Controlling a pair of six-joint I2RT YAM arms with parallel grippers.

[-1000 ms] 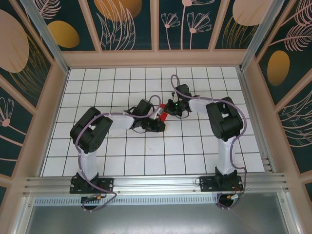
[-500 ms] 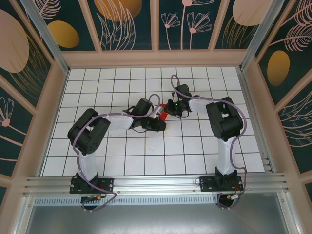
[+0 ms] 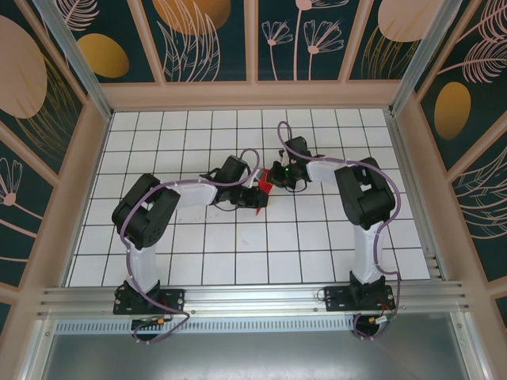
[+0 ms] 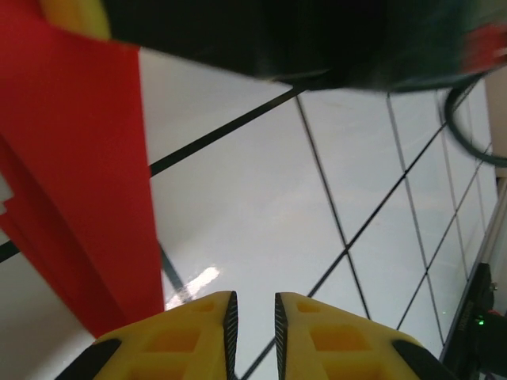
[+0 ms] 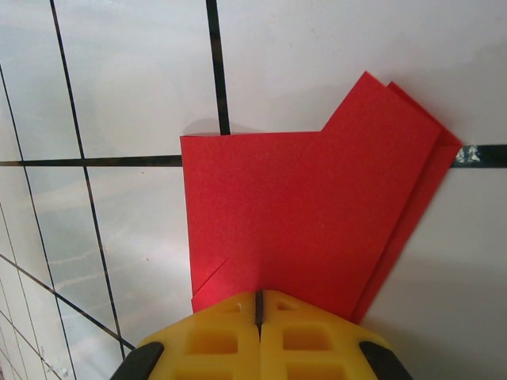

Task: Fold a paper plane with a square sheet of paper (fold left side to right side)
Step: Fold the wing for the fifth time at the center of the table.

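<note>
Pinching folded red paper (image 5: 317,206), right claw (image 5: 258,299) closed tight, left claw (image 4: 253,305) barely parted (nothing between), beside it

A robot lab cell: gridded bench (image 3: 198,261), aluminium rail (image 3: 253,297) at 6 o'clock, leaf-patterned panels (image 3: 210,36) around.

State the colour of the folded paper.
Paper: plain bright red, clearest in the right wrist view.

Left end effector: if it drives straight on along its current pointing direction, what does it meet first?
Probably the right arm, whose dark body crosses the line ahead, beyond bare table. The red paper sits just left of that line. Depth is unclear, so grazing it is possible.
</note>
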